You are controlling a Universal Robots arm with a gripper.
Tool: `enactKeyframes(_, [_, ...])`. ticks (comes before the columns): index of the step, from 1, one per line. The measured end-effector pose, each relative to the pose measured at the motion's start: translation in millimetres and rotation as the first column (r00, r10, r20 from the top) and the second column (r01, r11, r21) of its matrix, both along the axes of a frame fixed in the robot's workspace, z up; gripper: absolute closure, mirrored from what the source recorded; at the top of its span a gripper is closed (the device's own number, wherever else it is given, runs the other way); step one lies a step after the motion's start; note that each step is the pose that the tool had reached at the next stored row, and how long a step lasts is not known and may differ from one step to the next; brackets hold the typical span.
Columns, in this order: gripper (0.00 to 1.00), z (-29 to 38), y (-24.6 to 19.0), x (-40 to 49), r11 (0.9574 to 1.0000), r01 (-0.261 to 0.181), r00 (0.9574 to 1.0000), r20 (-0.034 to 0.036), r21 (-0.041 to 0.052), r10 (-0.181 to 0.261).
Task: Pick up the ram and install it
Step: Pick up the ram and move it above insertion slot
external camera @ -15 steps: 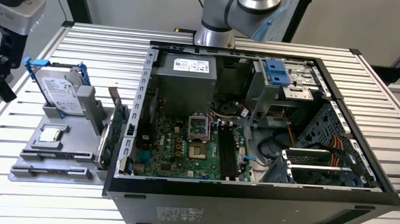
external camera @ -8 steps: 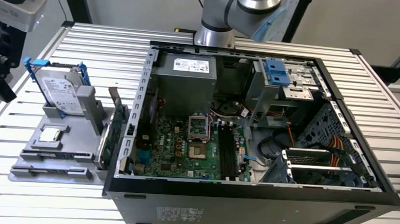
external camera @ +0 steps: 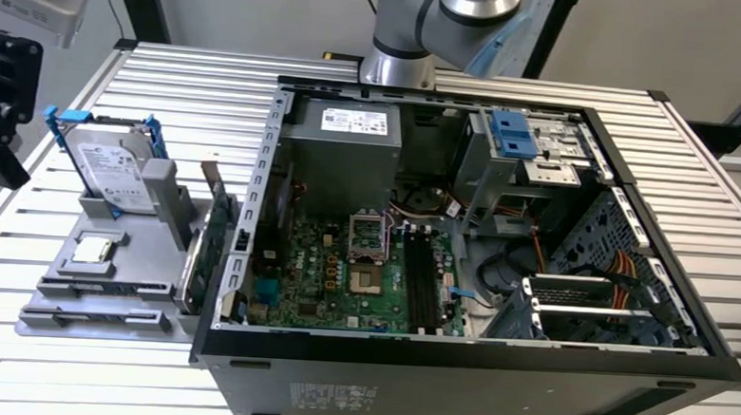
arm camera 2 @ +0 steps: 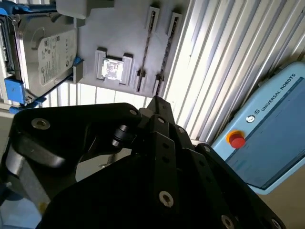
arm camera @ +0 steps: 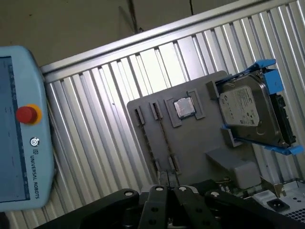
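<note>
The ram (external camera: 93, 287) stands on edge in a slot of the grey parts holder (external camera: 151, 277), beside the exterior view's left of the open computer case (external camera: 464, 360). In the wrist views it is a thin dark line (arm camera: 163, 138) (arm camera 2: 147, 52). A second thin strip sits in the outer slot (external camera: 86, 318). My gripper (arm camera 2: 157, 102) (arm camera: 171, 187) hangs above the table, its black fingers shut and empty, apart from the holder. In the exterior view it is at the far left (external camera: 3, 160). The motherboard's long dark memory slots (external camera: 418, 281) lie inside the case.
On the holder are a hard drive in a blue bracket (external camera: 113, 170) and a square silver processor (external camera: 95, 250). A green expansion card (external camera: 210, 242) stands between holder and case. A blue pendant with a red button (arm camera: 26, 114) sits at the ribbed table's edge.
</note>
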State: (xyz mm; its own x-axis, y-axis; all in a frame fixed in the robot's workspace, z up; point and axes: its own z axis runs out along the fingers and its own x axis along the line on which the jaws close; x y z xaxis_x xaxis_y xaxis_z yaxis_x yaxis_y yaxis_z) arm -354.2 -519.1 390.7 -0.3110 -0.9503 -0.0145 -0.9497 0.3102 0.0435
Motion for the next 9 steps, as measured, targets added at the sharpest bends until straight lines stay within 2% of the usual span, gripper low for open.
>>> enactKeyframes(4, [1.00,-0.1,0.1,0.0,0.9987,-0.050,0.9987,0.0001,0.0002,0.050])
enactKeyframes(9, [1.00,-0.1,0.3,0.1,0.9945,-0.105,0.9945,0.0001,0.0003,0.105])
